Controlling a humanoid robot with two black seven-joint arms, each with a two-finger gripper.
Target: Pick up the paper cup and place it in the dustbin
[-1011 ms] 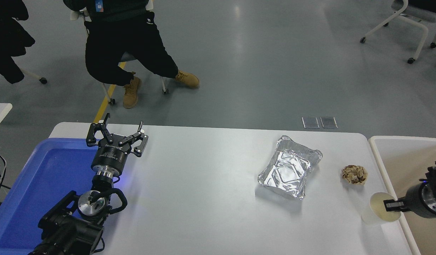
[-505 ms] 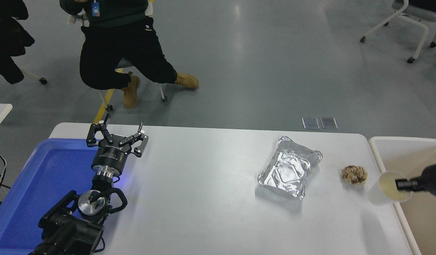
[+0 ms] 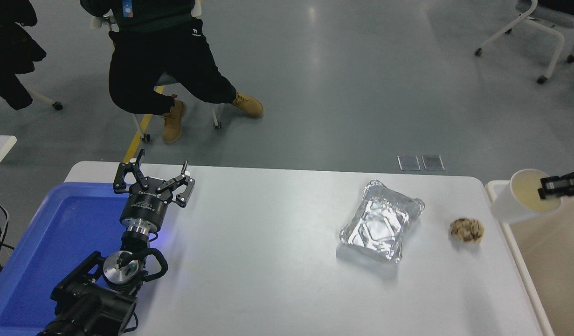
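The white paper cup (image 3: 520, 198) with a cream inside hangs in the air at the right edge, above the far-left rim of the beige dustbin (image 3: 506, 224). My right gripper (image 3: 550, 186) comes in from the right edge and is shut on the cup's rim, one finger inside the cup. Most of the right arm is out of view. My left gripper (image 3: 154, 179) is open and parked at the lower left, over the far edge of the blue tray.
A silver foil tray (image 3: 382, 219) lies on the white table (image 3: 268, 261) right of centre. A crumpled brown paper ball (image 3: 466, 229) lies between it and the dustbin. A blue plastic tray (image 3: 49, 242) sits at the left. A person sits beyond the table's far left.
My right gripper has lifted the cup off the table's near right corner and carried it up and away, to above the dustbin's rim. The left arm has not moved.
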